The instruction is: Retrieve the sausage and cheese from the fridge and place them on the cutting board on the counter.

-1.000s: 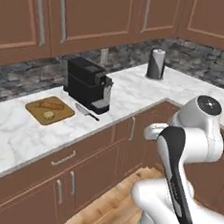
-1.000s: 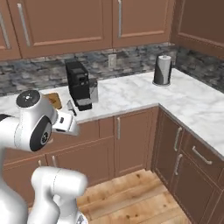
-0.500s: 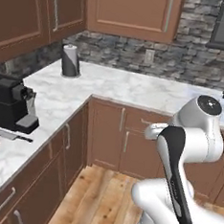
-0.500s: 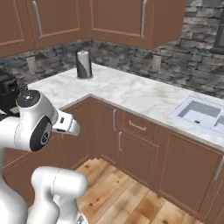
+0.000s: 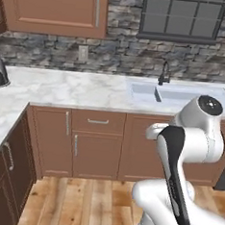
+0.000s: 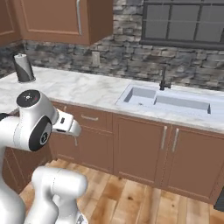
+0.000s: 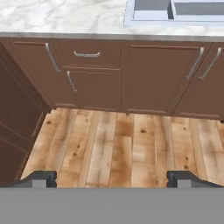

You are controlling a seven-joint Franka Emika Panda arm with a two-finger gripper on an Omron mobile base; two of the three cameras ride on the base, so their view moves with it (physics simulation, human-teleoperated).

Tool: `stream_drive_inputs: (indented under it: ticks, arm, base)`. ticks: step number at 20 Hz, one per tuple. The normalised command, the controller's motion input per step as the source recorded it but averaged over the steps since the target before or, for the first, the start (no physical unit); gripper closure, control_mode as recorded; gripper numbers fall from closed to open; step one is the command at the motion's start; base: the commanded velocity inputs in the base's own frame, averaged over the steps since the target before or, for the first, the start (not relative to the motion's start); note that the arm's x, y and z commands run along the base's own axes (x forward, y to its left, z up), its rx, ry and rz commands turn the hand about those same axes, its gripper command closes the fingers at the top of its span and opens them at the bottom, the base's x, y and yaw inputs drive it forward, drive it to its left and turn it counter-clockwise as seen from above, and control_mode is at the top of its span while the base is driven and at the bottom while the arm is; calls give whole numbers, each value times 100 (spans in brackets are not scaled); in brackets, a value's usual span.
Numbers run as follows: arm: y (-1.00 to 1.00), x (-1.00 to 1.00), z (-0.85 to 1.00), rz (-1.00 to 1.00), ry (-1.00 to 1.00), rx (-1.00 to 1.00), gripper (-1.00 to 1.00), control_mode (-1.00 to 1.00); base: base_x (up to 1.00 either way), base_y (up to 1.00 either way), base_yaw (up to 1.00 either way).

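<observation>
Kitchen corner with stone backsplash, a window, and a marble counter (image 5: 73, 89) carrying a sink (image 5: 176, 95) at 1 o'clock. The gripper (image 7: 112, 178) hangs over the wooden floor (image 7: 118, 148), fingers (image 7: 41, 178) spread wide, holding nothing. Fridge, sausage, cheese and cutting board lie outside these views; the sausage and cheese are already on the board. Compared with earlier, the base has turned: the coffee machine and board have left the views.

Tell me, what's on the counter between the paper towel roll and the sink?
Nothing. In the right base view, the white marble counter lies bare from the paper towel roll to the sink.
</observation>
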Motion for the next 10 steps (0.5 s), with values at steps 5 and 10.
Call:
stream_drive_inputs:
  ticks: [5, 10]
  arm:
    - [0, 0, 0, 0, 0, 0, -100, 100]
    - [0, 0, 0, 0, 0, 0, -100, 100]
  base:
    - [-15, -82, -18]
    - [-14, -82, -16]
